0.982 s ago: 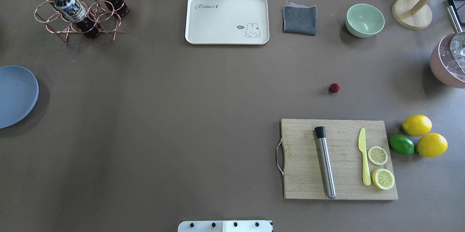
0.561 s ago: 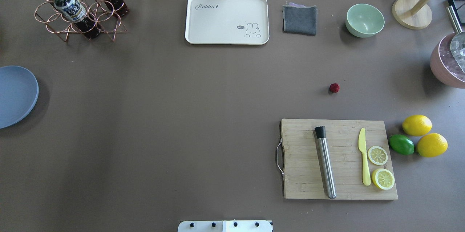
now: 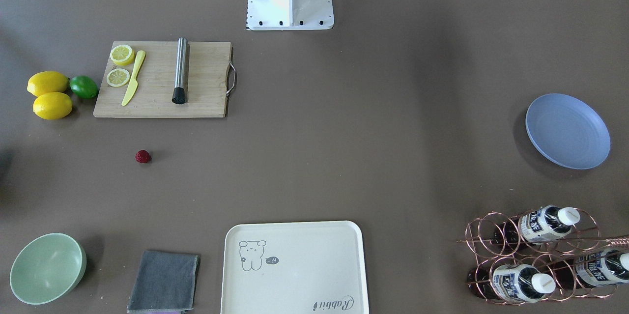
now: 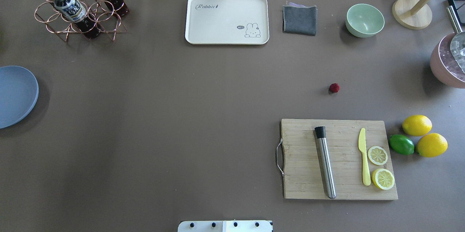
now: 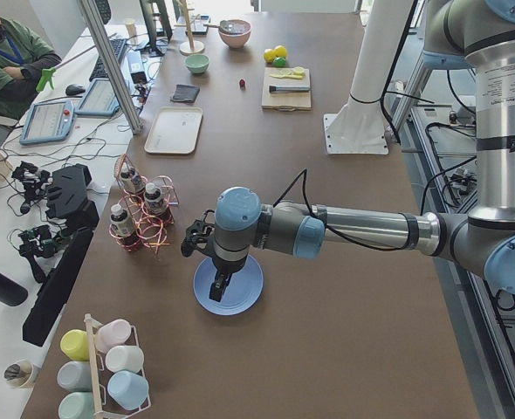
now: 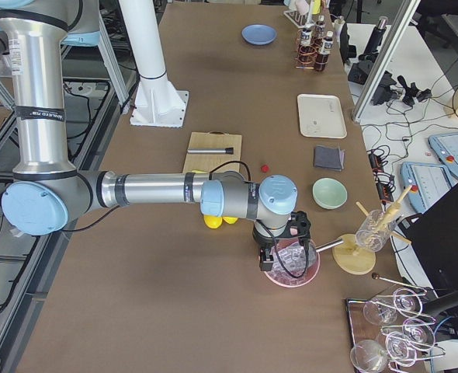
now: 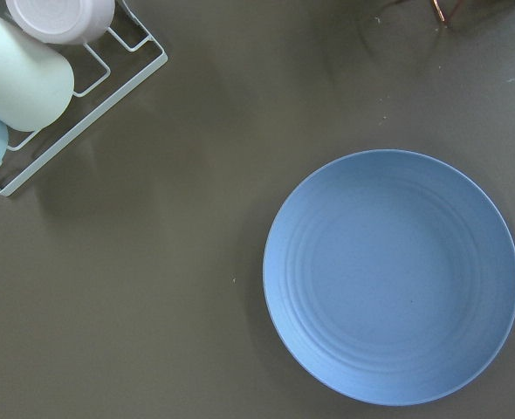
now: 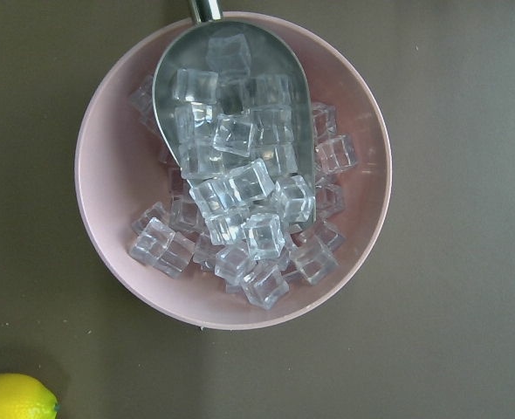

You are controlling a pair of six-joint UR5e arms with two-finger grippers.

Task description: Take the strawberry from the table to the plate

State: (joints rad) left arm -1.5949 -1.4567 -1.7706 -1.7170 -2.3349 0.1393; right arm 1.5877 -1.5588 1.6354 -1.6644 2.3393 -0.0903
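- Here the strawberry sits alone on the tabletop, near the wooden board, just past the board's edge that is away from the robot.
- The left tool hangs over the blue plate, far across from the board and well apart from the strawberry.
- The right tool hangs over a pink bowl of ice cubes, off to the board's side.
- I cannot tell if either tool is wide or narrow.
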